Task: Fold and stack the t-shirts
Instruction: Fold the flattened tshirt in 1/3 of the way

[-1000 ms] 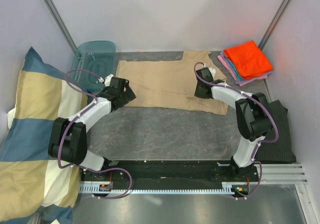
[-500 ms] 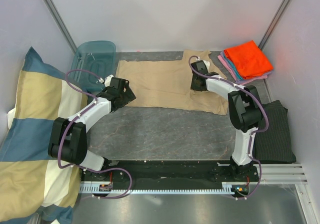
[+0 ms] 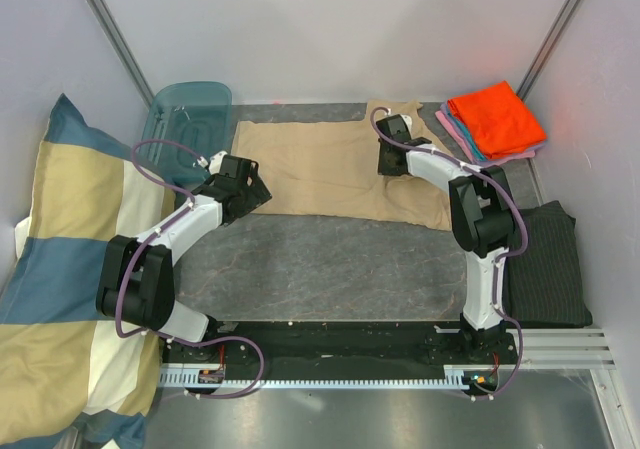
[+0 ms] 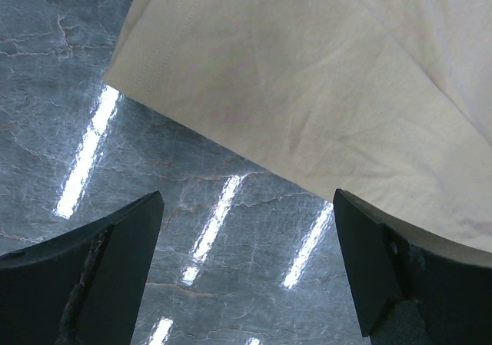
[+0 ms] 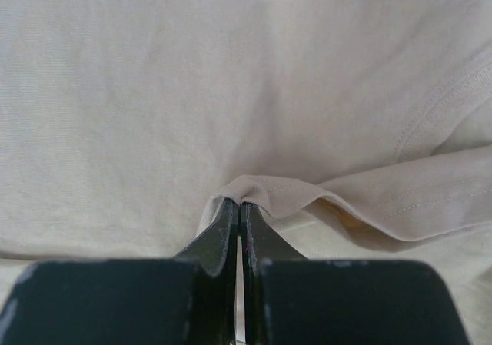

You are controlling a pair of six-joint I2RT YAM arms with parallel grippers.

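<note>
Right wrist: tan t-shirt (image 5: 231,91) in end effector (image 5: 238,205)

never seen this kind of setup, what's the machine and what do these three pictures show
Two robot arms are bolted at the near edge of a table, each ending in a two-finger gripper. The wide picture looks down from above; the other two come from a camera on each wrist, so the dark shapes at the bottom are its fingers. A tan t-shirt lies spread out, with a stack of folded shirts, orange on top, at the far right. The right gripper is shut on a pinched fold of the tan t-shirt. The left gripper is open, empty, by its near left corner. A checked pillow and dark striped cloth lie at the sides.
</note>
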